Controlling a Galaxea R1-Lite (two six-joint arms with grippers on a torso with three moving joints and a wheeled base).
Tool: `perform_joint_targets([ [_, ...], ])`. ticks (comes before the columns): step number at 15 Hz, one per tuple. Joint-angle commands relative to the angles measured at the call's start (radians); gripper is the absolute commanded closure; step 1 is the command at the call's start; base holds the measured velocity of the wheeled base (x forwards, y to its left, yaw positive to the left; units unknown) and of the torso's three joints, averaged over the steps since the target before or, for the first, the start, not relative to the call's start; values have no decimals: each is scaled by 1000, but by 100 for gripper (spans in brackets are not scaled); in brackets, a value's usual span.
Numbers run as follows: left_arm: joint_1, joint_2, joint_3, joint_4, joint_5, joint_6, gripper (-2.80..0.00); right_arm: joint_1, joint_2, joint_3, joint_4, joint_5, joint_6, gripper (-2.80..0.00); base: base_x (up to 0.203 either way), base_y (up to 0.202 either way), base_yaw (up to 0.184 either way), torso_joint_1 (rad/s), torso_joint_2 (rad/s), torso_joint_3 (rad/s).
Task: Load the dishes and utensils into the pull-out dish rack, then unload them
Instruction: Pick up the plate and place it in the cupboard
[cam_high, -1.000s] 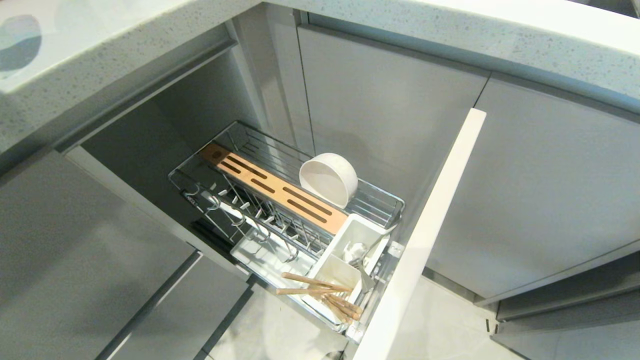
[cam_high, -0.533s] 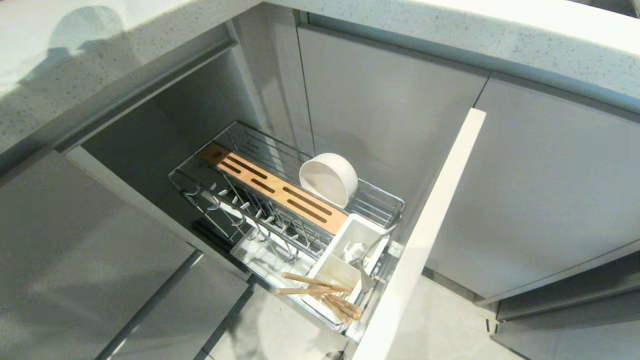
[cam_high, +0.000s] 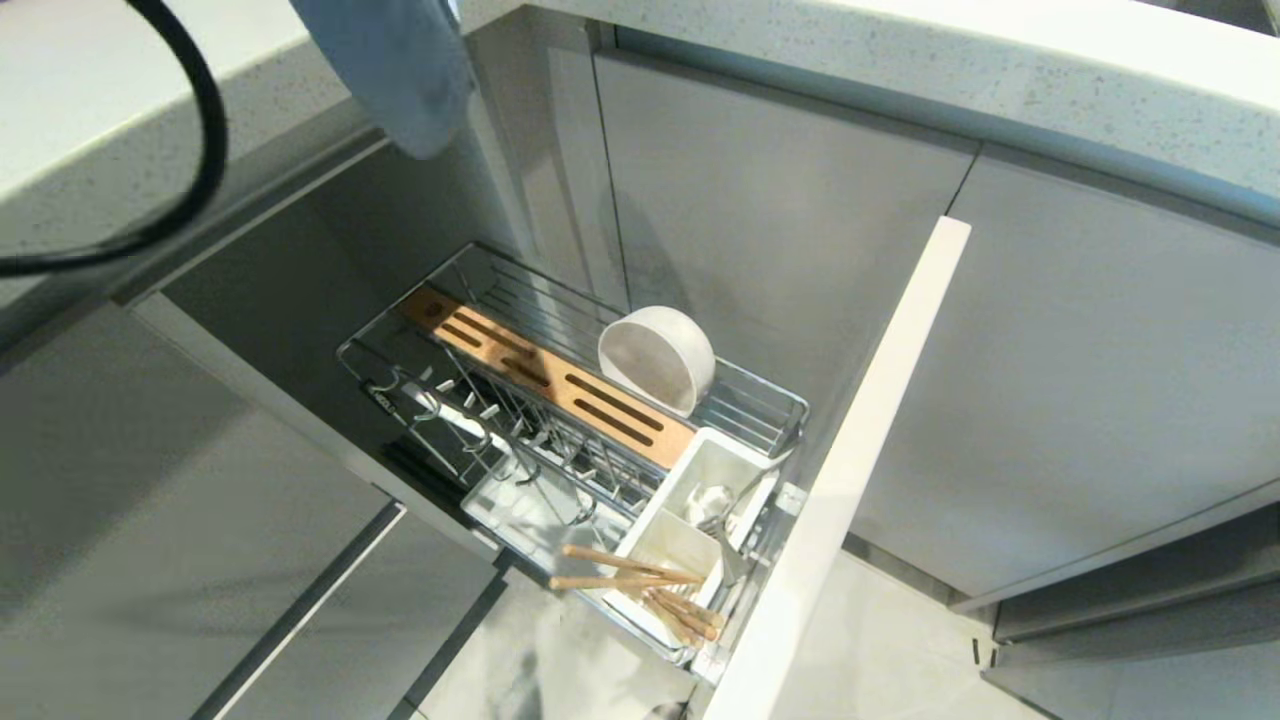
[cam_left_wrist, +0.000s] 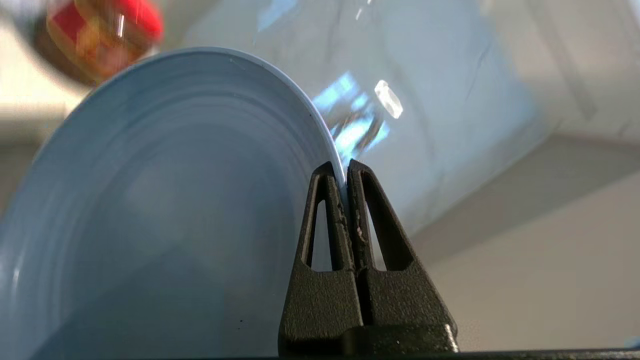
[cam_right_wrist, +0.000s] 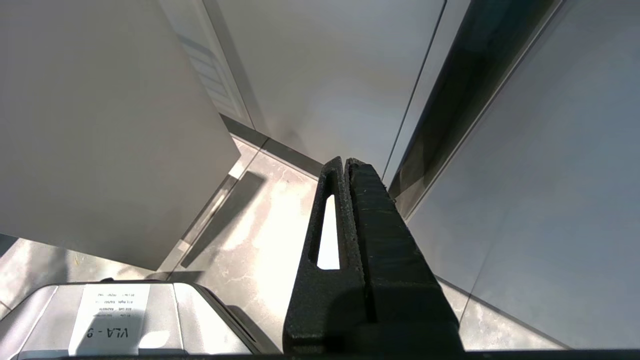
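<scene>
Left gripper clamped on the pale blue plate rim, high above the pull-out dish rack; I'd keep it edge-down, aligned with the upright prongs before lowering

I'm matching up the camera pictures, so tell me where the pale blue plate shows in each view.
Head view: the pale blue plate hangs at the top edge, left of centre, above the rack.
Left wrist view: it fills the left half, its rim pinched by the left gripper.
Right wrist view: not in it.
Shared landmark: the plate's curved rim.
</scene>
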Motion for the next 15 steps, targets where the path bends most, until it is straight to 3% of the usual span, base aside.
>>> perform_joint_targets([
  [1, -12, 71, 62, -31, 61, -15, 0, 0, -4, 2, -1, 0, 0, 0, 0, 0, 0, 0, 0, 0],
  [3, -3, 89, 102, -29, 141, -70, 0, 0, -4, 2, -1, 0, 0, 0, 0, 0, 0, 0, 0, 0],
  [7, 120, 89, 200, -27, 218, -200, 0, 0, -4, 2, -1, 0, 0, 0, 0, 0, 0, 0, 0, 0],
  [9, 145, 92, 237, -26, 267, -309, 0, 0, -4, 2, -1, 0, 0, 0, 0, 0, 0, 0, 0, 0],
  [15, 222, 121, 273, -25, 322, -483, 0, 0, -3, 2, -1, 0, 0, 0, 0, 0, 0, 0, 0, 0],
])
